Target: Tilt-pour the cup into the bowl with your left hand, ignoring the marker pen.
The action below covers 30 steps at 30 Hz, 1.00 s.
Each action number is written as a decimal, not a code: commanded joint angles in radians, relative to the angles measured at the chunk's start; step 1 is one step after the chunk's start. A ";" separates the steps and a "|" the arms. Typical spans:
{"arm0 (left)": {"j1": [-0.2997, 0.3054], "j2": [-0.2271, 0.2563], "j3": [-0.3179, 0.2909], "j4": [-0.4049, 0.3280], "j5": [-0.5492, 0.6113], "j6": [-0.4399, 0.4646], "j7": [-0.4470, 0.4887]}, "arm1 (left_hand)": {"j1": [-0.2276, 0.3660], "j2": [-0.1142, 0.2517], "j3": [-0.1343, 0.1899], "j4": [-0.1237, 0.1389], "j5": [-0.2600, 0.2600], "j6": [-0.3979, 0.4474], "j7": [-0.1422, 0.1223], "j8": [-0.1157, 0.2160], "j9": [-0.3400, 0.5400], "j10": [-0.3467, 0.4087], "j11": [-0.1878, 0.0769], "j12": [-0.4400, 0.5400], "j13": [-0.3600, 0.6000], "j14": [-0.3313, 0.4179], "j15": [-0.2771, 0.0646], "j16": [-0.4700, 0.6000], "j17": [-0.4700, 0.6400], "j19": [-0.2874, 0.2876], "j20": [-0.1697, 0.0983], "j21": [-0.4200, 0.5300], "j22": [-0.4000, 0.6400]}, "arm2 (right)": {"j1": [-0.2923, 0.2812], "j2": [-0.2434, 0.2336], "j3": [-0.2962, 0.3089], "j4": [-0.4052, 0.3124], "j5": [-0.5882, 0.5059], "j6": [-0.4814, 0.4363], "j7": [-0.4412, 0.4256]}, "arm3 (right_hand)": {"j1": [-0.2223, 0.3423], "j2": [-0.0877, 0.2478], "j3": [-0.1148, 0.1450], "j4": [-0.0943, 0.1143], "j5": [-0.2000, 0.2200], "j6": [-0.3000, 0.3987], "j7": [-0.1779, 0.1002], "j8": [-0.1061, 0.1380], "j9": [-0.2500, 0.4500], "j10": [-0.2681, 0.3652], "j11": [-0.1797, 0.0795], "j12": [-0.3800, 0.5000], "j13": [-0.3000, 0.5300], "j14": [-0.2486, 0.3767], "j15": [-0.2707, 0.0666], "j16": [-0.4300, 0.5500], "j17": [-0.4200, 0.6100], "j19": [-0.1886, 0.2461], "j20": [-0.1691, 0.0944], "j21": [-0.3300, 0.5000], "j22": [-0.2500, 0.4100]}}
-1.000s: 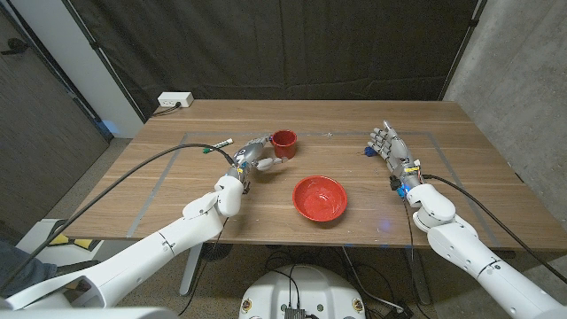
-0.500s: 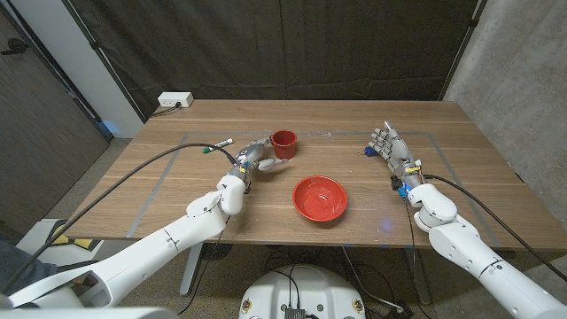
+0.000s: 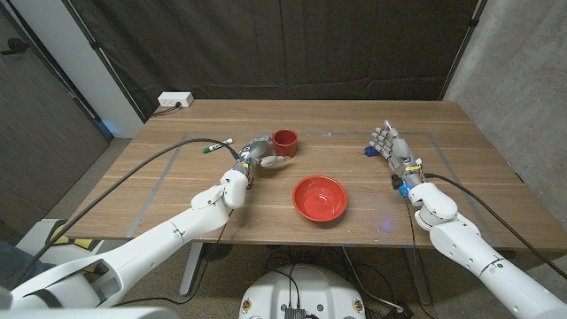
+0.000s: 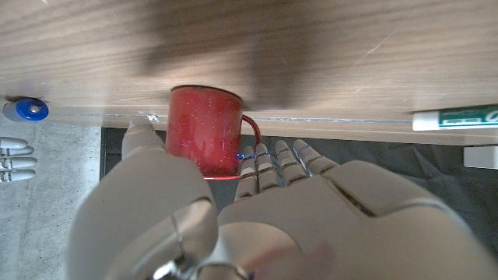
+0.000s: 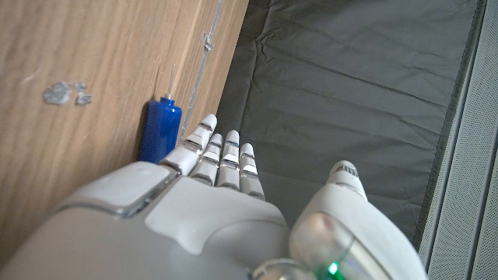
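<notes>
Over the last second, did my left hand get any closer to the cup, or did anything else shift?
The left robot hand edged slightly forward toward the red cup; its fingers now flank the cup, but a firm grip isn't evident. The cup, red bowl, marker pen and right robot hand stayed where they were.

The left arm stretches forward over the table, its left hand (image 3: 260, 153) with fingers apart, holding nothing. The right hand (image 3: 392, 148) stands with fingers straight and together, thumb apart.
</notes>
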State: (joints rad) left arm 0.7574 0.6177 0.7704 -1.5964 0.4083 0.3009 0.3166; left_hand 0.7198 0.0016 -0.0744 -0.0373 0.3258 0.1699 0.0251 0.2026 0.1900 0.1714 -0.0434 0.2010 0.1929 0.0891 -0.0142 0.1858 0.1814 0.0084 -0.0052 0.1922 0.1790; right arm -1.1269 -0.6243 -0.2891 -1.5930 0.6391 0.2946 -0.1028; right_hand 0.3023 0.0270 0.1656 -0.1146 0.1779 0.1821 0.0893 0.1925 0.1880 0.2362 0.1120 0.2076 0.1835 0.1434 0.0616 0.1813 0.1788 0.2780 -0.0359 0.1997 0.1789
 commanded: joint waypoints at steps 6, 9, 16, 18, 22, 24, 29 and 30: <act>-0.086 -0.054 0.046 0.103 0.007 -0.051 -0.015 | 0.004 0.001 -0.007 0.001 -0.003 0.011 0.000 0.006 0.004 0.008 -0.001 0.007 0.005 0.008 -0.009 0.005 0.003 0.003 -0.003 0.008 0.004 | -0.020 0.000 0.013 0.003 0.007 0.009 -0.010 | 0.001 0.009 -0.004 0.002 0.006 0.006 -0.004 0.003 0.003 0.006 -0.002 0.007 0.004 0.012 -0.004 0.003 0.003 0.007 0.004 0.001 0.004; -0.092 -0.061 0.045 0.114 0.004 -0.054 -0.006 | 0.005 0.001 -0.007 0.001 -0.003 0.011 0.000 0.006 0.004 0.008 -0.001 0.007 0.005 0.007 -0.009 0.005 0.003 0.003 0.000 0.008 0.004 | -0.024 -0.002 0.017 0.002 0.008 0.011 -0.011 | 0.001 0.009 -0.005 0.002 0.006 0.006 -0.004 0.003 0.003 0.006 -0.003 0.007 0.004 0.011 -0.003 0.003 0.003 0.006 0.004 0.001 0.004; -0.097 -0.075 0.046 0.133 -0.006 -0.049 0.003 | 0.007 0.002 -0.011 0.001 -0.003 -0.022 0.004 -0.007 0.004 -0.016 0.005 -0.002 0.005 -0.007 -0.004 0.000 0.003 -0.003 0.015 0.007 0.004 | -0.028 -0.006 0.020 0.001 0.011 0.013 -0.004 | 0.001 0.009 -0.005 0.002 0.007 0.006 -0.004 0.003 0.003 0.006 -0.003 0.007 0.004 0.012 -0.003 0.004 0.003 0.007 0.004 0.001 0.004; -0.097 -0.077 0.047 0.135 -0.009 -0.046 0.005 | 0.007 0.002 -0.012 0.002 -0.003 -0.032 0.005 -0.010 0.004 -0.023 0.009 -0.004 0.006 -0.013 0.002 -0.002 0.003 -0.006 0.010 0.006 0.004 | -0.028 -0.007 0.020 0.001 0.011 0.012 -0.003 | 0.001 0.009 -0.005 0.002 0.007 0.005 -0.004 0.003 0.003 0.006 -0.003 0.007 0.004 0.012 -0.003 0.004 0.003 0.007 0.004 0.001 0.004; -0.099 -0.080 0.050 0.139 -0.010 -0.045 0.010 | 0.007 0.003 -0.013 0.002 -0.002 -0.035 0.011 -0.010 0.004 -0.026 0.011 -0.004 0.006 -0.015 0.002 -0.002 0.003 -0.008 0.005 0.005 0.004 | -0.028 -0.010 0.024 0.000 0.017 0.011 0.003 | 0.001 0.009 -0.005 0.002 0.007 0.006 -0.004 0.003 0.003 0.006 -0.003 0.007 0.004 0.012 -0.003 0.004 0.003 0.006 0.004 0.001 0.004; -0.101 -0.084 0.051 0.142 -0.010 -0.045 0.016 | 0.007 0.003 -0.013 0.002 -0.002 -0.034 0.012 -0.010 0.004 -0.027 0.011 -0.004 0.006 -0.015 0.002 -0.002 0.003 -0.009 0.004 0.005 0.004 | -0.028 -0.013 0.025 -0.002 0.018 0.009 0.004 | 0.001 0.009 -0.005 0.002 0.007 0.005 -0.004 0.003 0.003 0.006 -0.003 0.007 0.004 0.012 -0.003 0.004 0.003 0.006 0.004 0.001 0.004; -0.107 -0.096 0.057 0.158 -0.014 -0.055 0.024 | 0.007 0.003 -0.015 0.003 -0.002 -0.026 0.010 -0.005 0.005 -0.018 0.010 0.000 0.006 -0.010 0.000 0.001 0.003 -0.006 -0.001 0.006 0.004 | -0.037 -0.018 0.029 -0.011 0.023 0.005 0.006 | 0.001 0.009 -0.006 0.002 0.007 0.006 -0.004 0.003 0.003 0.007 -0.002 0.007 0.004 0.012 -0.002 0.004 0.003 0.006 0.005 0.001 0.004; -0.110 -0.099 0.059 0.165 -0.015 -0.058 0.024 | 0.007 0.003 -0.015 0.003 -0.002 -0.024 0.010 -0.005 0.005 -0.016 0.010 0.001 0.006 -0.010 -0.001 0.001 0.003 -0.006 -0.003 0.007 0.004 | -0.040 -0.020 0.030 -0.014 0.025 0.004 0.005 | 0.001 0.009 -0.006 0.002 0.007 0.006 -0.004 0.003 0.003 0.007 -0.002 0.007 0.004 0.012 -0.002 0.004 0.003 0.007 0.004 0.001 0.004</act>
State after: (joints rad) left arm 0.6625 0.5408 0.8179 -1.4645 0.4044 0.2551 0.3205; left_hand 0.7199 0.0018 -0.0840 -0.0358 0.3258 0.1371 0.0360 0.1948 0.1934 0.1475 -0.0305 0.2010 0.1928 0.0796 -0.0125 0.1858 0.1815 0.0028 0.0002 0.1969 0.1790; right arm -1.1516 -0.6307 -0.2697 -1.5916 0.6538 0.3050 -0.1032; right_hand 0.3023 0.0270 0.1656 -0.1145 0.1779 0.1820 0.0893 0.1925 0.1880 0.2362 0.1120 0.2076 0.1835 0.1482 0.0571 0.1813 0.1788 0.2780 -0.0359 0.1996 0.1789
